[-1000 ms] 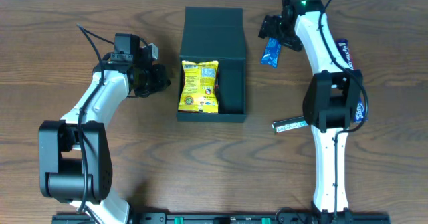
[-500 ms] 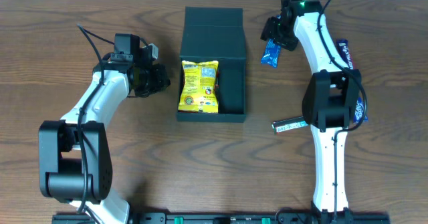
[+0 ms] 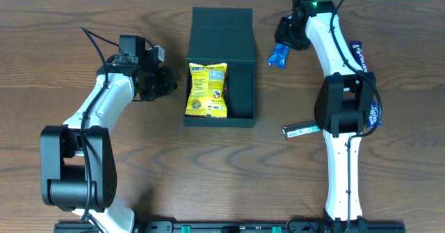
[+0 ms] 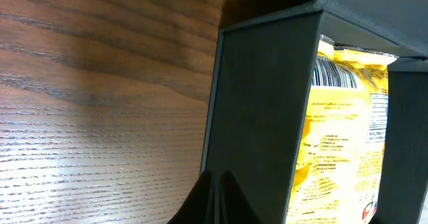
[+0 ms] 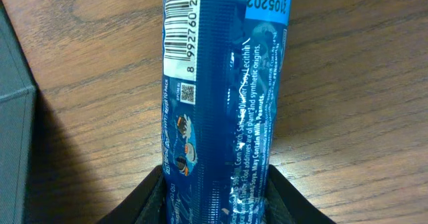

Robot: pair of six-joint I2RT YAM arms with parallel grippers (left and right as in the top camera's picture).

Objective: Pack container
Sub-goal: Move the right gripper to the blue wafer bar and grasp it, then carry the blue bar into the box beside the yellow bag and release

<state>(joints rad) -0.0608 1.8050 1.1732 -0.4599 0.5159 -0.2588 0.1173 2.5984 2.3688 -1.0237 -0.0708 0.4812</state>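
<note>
Two arms worked over a wooden desk (image 3: 69,24). The container (image 3: 221,66), a dark teal box, sat near the middle of the far edge. It was open, with its flap lid laid back toward that edge. A yellow snack packet (image 3: 207,89) lay in the container's left half, and the right half showed only dark floor.

The left gripper (image 3: 167,80) hung just beside the container's left wall with its fingers (image 4: 215,197) pressed together and holding nothing. Its wrist camera looked along that wall (image 4: 261,117). Past the wall the yellow packet (image 4: 341,130) showed a barcode and blocks of print too fine to read.

The right gripper (image 3: 284,44) was near the far edge, to the right of the container. Its two fingers (image 5: 144,200) were closed against the sides of a blue packet (image 3: 279,54). In the right wrist view the blue packet (image 5: 224,83) ran lengthwise away from the camera. It carried a barcode with the digits "8 992760 221", a small QR code and white ingredient text that included "Lecithin" and "May Contain Milk, Peanuts". No brand name could be made out.

More blue wrappers (image 3: 358,52) lay by the right edge, partly under the right arm. A thin dark stick with a pale label (image 3: 300,130) lay to the arm's left, its writing illegible.
</note>
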